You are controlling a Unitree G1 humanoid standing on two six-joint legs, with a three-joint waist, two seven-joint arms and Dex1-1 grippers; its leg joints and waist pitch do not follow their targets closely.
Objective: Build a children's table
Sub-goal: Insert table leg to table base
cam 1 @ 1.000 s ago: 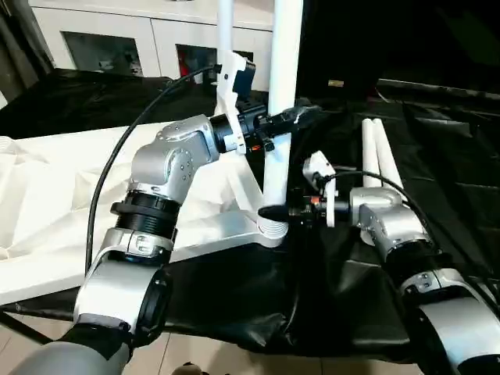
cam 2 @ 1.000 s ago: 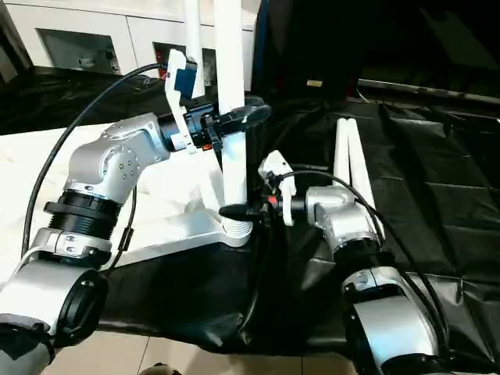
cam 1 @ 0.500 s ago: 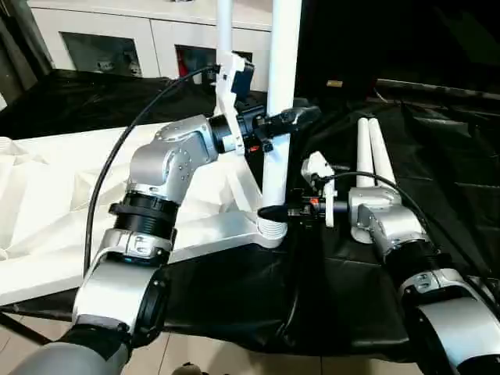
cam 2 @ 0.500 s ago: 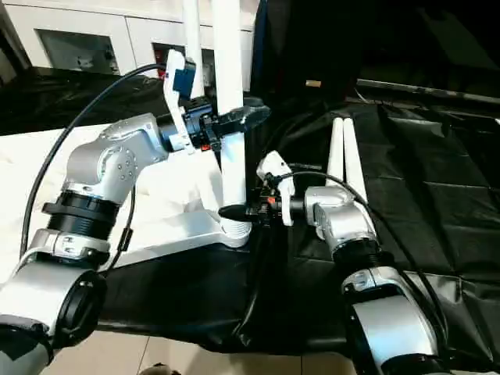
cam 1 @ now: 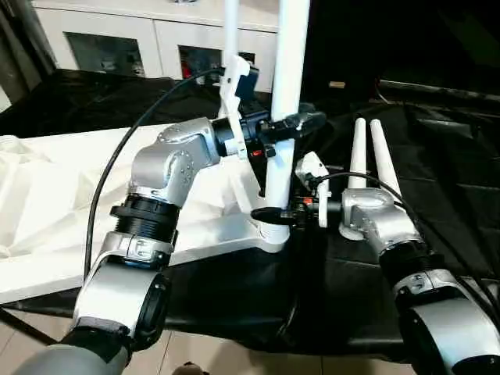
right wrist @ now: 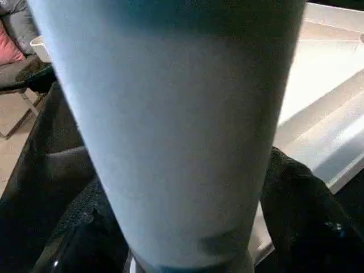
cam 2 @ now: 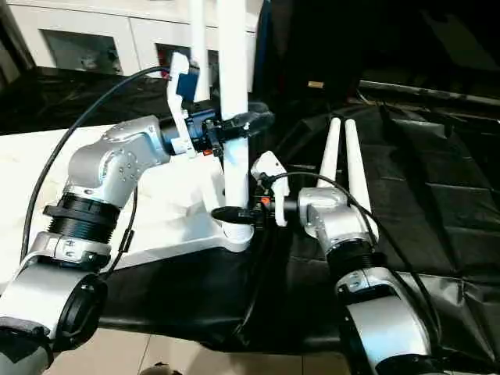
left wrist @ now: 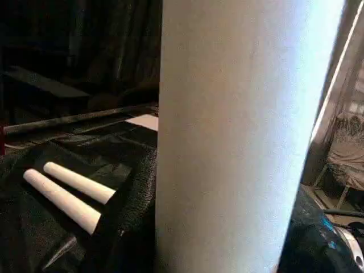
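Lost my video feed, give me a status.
Left gripper clamped on upright leg. Right gripper around its base at tabletop corner socket. Two spare legs on black cloth, nothing in the way.

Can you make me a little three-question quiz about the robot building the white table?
1. True or false: the upright leg stands in a corner socket of the tabletop.
2. How many spare legs lie on the black cloth?
3. Which gripper holds the upright leg higher up: A) left gripper B) right gripper?

Key: 1 true; 2 two; 3 A.
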